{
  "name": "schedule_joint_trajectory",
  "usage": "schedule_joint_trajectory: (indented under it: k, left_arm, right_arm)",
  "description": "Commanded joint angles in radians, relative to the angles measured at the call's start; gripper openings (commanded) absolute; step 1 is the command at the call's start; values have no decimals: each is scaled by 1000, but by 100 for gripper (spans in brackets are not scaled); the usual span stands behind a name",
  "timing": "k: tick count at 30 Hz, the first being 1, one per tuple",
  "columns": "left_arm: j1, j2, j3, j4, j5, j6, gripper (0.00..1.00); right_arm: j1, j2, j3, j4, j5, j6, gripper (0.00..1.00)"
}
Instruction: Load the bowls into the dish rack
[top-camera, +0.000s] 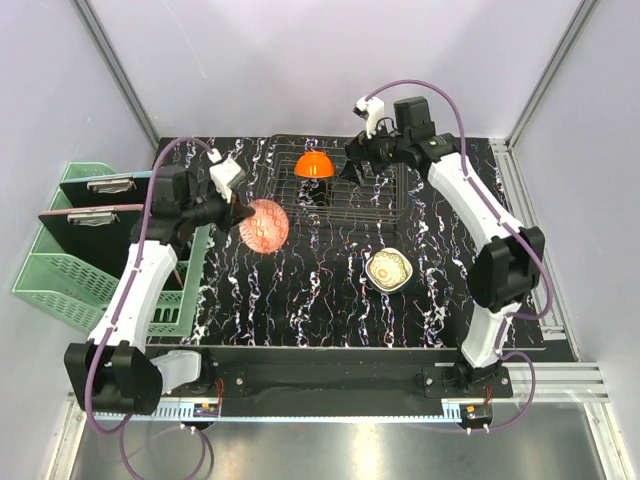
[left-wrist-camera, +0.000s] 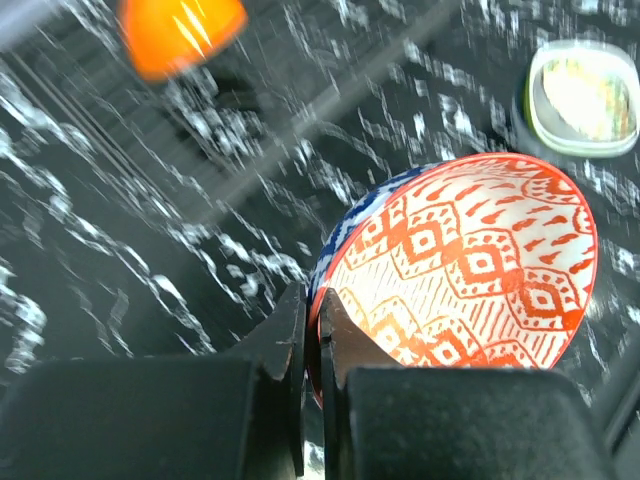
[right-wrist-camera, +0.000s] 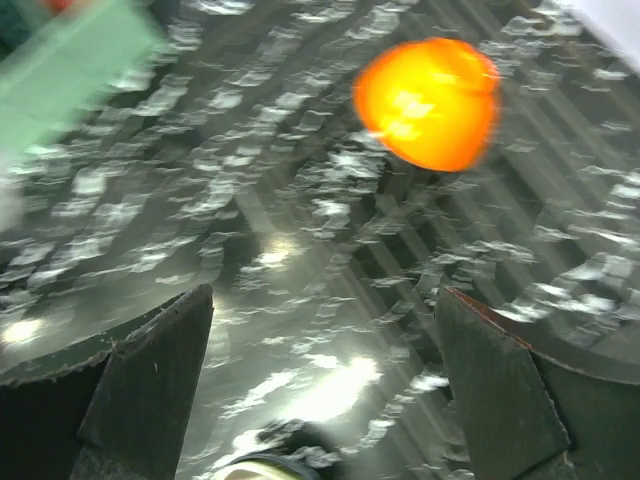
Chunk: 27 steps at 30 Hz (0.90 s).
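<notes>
My left gripper (top-camera: 240, 212) (left-wrist-camera: 315, 300) is shut on the rim of a red-patterned bowl (top-camera: 266, 225) (left-wrist-camera: 470, 270) with a blue outside. The bowl is tilted on its side, left of the dish rack (top-camera: 372, 203). An orange bowl (top-camera: 313, 164) (left-wrist-camera: 180, 35) (right-wrist-camera: 428, 100) sits upside down in the rack's back left part. My right gripper (top-camera: 358, 166) (right-wrist-camera: 322, 295) hovers open over the rack, right of the orange bowl, with nothing between its fingers. A cream bowl with a yellow floral inside (top-camera: 390, 269) (left-wrist-camera: 585, 95) stands upright on the table in front of the rack.
A mint-green slatted basket (top-camera: 60, 270) (right-wrist-camera: 65, 70) holding two black clipboards (top-camera: 95, 185) stands at the table's left edge, beside my left arm. The table top (top-camera: 300, 300) is black marble-patterned. White walls and metal rails close in the sides.
</notes>
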Motion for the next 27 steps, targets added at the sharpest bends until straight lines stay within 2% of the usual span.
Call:
schedule_joint_trajectory:
  k: [1, 8, 14, 27]
  left_arm:
    - [-14, 12, 57, 149, -9, -117, 0]
    - [-62, 68, 87, 274, -95, -187, 0]
    - [-157, 118, 128, 294, -153, -199, 0]
    - [-211, 138, 186, 301, -147, -244, 0]
  right_arm:
    - [16, -79, -56, -23, -315, 115, 99]
    - [16, -80, -85, 9, -510, 201, 98]
    - [16, -41, -94, 105, -620, 324, 97]
    - [18, 15, -148, 218, -721, 451, 96]
